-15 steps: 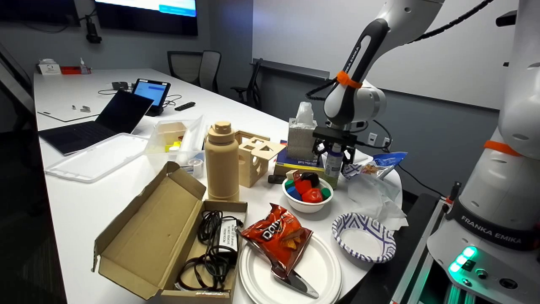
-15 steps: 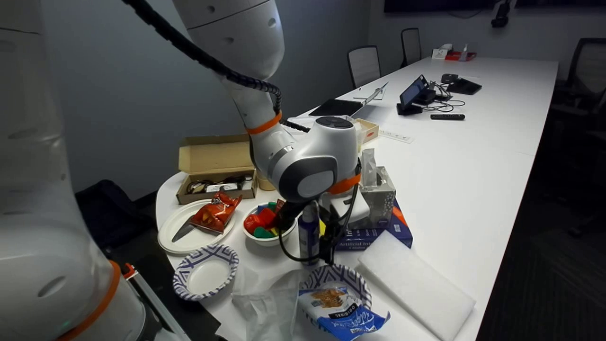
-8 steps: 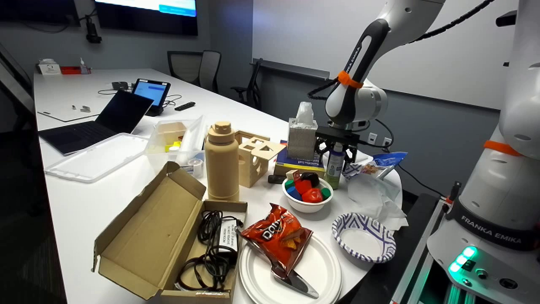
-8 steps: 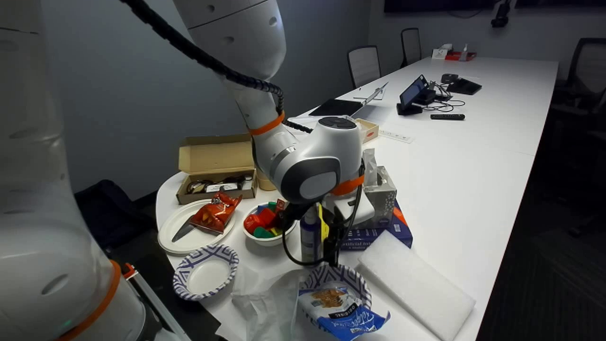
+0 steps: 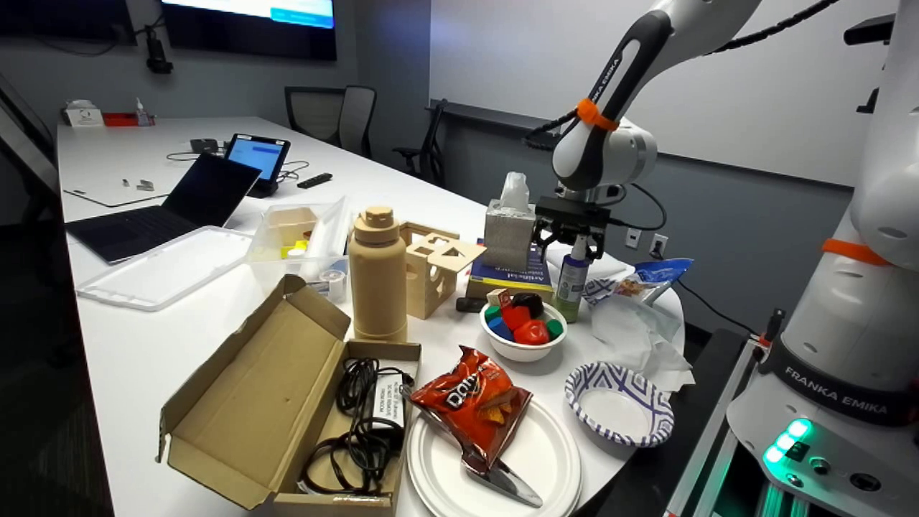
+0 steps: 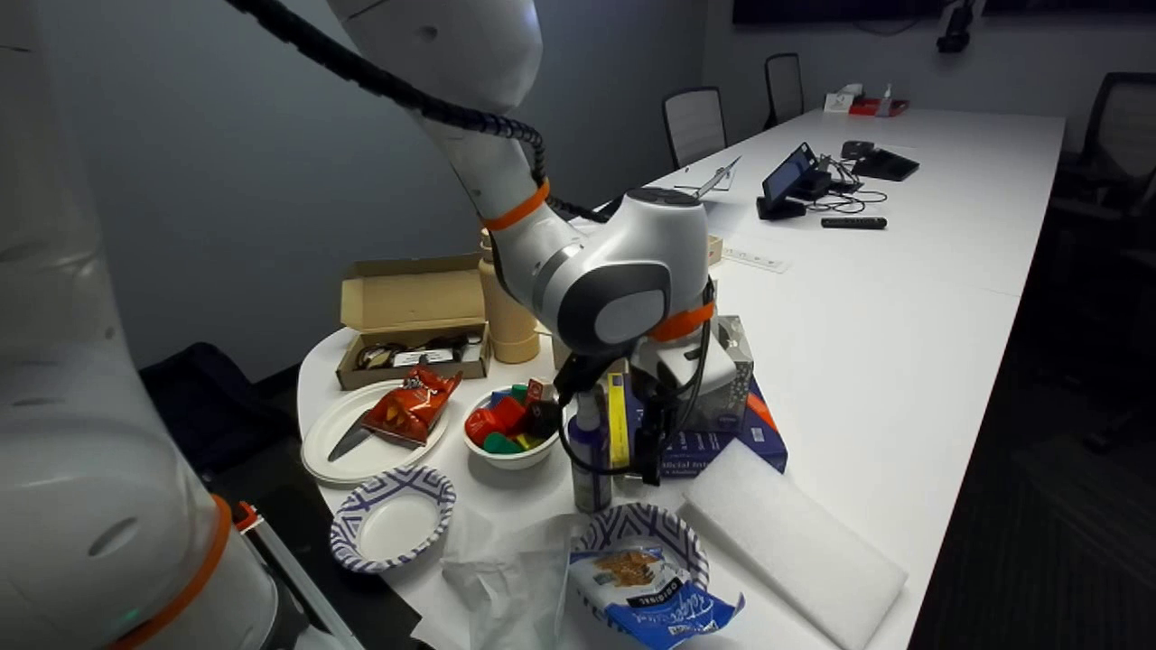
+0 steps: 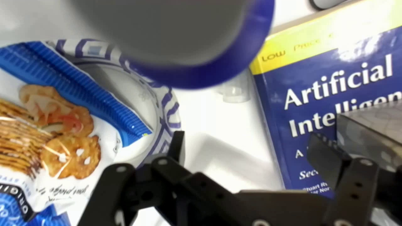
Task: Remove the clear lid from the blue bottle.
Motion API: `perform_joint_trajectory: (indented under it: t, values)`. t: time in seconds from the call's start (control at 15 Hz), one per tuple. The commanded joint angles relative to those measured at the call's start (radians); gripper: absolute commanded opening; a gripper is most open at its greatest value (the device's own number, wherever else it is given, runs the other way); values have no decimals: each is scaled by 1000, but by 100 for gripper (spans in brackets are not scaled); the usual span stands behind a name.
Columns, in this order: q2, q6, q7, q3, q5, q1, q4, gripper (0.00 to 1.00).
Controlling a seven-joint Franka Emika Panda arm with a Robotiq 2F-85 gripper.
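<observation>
1. The end effector is spread wide and holds nothing; in the wrist view its fingers stand well apart, with white table and the edge of a book showing between them.
2. The blue bottle stands upright on the table, right of centre in an exterior view. Its pale nozzle overlaps part of the end effector there; whether they touch, I cannot tell. In the wrist view the bottle's blurred top fills the upper middle of the frame.
3. The clear lid is off the bottle. It sits on the table, right of the upper middle of the wrist view, between the bottle top and the book; contact with the book is unclear.
4. A tissue box rests on the book in both exterior views.
5. A white bowl of coloured blocks stands just beside the bottle.
6. A blue pretzel bag lies in a patterned bowl, lower middle of an exterior view.
7. A red chip bag lies on a white plate, lower middle of an exterior view.
</observation>
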Motion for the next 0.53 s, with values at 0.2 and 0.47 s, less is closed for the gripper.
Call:
perform_joint_trajectory:
  t: [0.2,0.47]
  values:
    - [-217,-346,123,-15,-249,-24,101,100]
    - [-291,-492,102,47,-261,-59,178,100]
